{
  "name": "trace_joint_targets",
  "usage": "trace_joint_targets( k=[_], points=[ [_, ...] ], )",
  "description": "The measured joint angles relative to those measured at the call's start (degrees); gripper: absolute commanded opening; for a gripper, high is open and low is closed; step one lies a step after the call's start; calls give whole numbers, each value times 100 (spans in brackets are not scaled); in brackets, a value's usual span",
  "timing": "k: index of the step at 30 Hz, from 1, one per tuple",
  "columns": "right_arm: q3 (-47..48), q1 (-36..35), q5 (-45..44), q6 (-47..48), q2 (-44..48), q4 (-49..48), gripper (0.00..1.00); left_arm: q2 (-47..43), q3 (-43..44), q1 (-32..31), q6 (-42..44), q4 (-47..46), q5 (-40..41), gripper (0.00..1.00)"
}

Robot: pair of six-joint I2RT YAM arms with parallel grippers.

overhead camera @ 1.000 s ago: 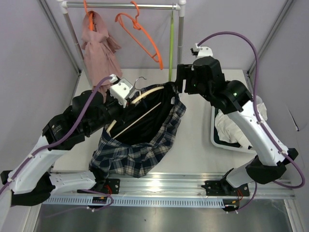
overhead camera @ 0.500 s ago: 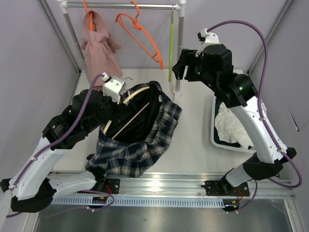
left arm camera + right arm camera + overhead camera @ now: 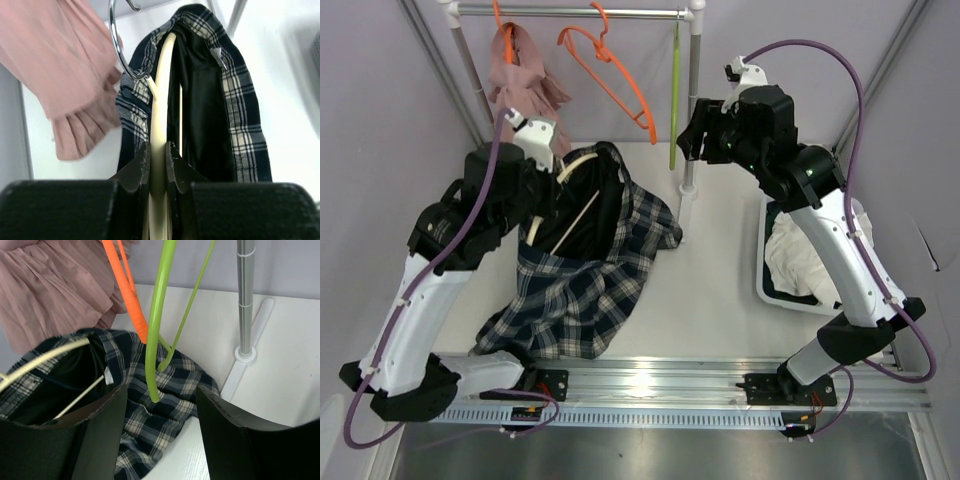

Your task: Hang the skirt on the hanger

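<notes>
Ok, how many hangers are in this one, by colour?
orange hangers: 2
lime-green hanger: 1
cream hanger: 1
Total: 4

the left gripper point(image 3: 552, 165) meets the cream hanger point(image 3: 584, 160) toward the table's point(image 3: 720, 285) far-left corner, just below the pink garment point(image 3: 525, 95). the plaid skirt point(image 3: 575, 300) drapes around the hanger and trails down toward the near edge. the right gripper point(image 3: 692, 135) hovers beside the lime-green hanger point(image 3: 674, 100), apart from the skirt.
</notes>
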State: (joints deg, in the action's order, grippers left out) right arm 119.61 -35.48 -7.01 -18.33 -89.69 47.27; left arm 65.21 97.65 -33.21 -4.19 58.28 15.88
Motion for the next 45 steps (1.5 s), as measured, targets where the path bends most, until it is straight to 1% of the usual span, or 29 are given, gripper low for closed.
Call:
trace_joint_targets(
  k=[7,11,15,23,31,34,39,45],
  points=[
    [114,289,245,2,-31,4,63,1261,1891,505,-11,278,-109,0],
    [367,424,385,9,-107,7,63,1749,2481,800,-61,295,-219,0],
    [581,490,479,35,-188,26,62,2059,2756,997,-179,328,-310,0],
    [599,599,728,46,-236,83,62,2496,3099,1355,-426,385,-420,0],
    [599,608,1207,214,-343,-11,64,2549,3241,1810,-490,389,-450,0],
    [608,557,1370,321,-402,-120,64,2557,3368,1891,-487,391,-481,0],
    [608,341,1390,511,-439,-240,64,2651,3595,1926,-483,302,-570,0],
    [608,238,1381,640,-439,-330,64,2796,3652,1926,-483,-33,-533,0]
  ],
)
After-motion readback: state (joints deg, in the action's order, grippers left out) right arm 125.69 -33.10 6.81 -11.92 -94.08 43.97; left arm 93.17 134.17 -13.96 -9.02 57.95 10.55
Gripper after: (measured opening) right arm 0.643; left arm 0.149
